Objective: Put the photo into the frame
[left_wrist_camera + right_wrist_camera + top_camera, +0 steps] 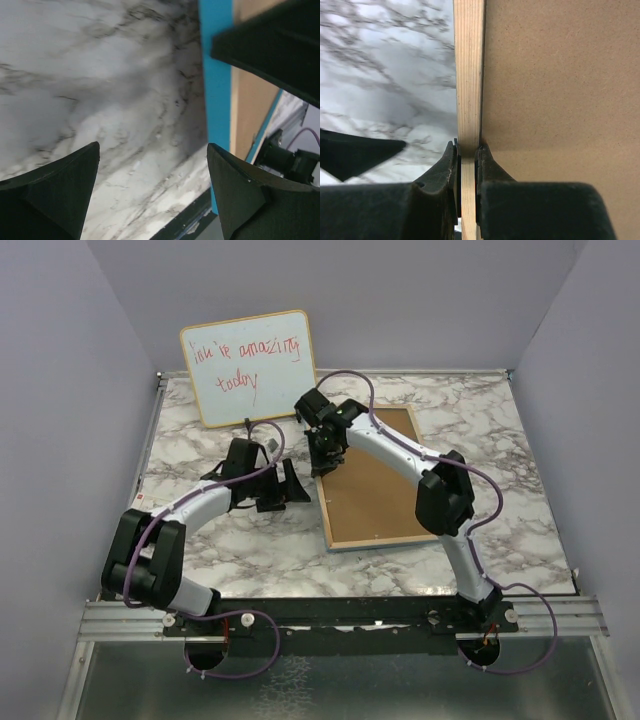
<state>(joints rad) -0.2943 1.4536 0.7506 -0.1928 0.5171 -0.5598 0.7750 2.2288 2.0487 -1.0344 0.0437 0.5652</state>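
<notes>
The frame (385, 538) lies on the marble table right of centre, light wood rim up, with the plain brown backing board (375, 495) filling it. My right gripper (325, 455) is shut on the frame's left rim near its middle; the right wrist view shows the jaws (467, 150) clamped on the wood strip (469, 75) beside the board (555, 90). My left gripper (300, 485) is open and empty just left of the frame; its wrist view (152, 147) shows the frame's blue side (216, 90). The photo is not in view.
A whiteboard (252, 365) with red handwriting stands near the back of the table, left of centre. The marble table (500, 440) is boxed by grey walls. The left arm's finger (355, 150) shows close beside the right gripper.
</notes>
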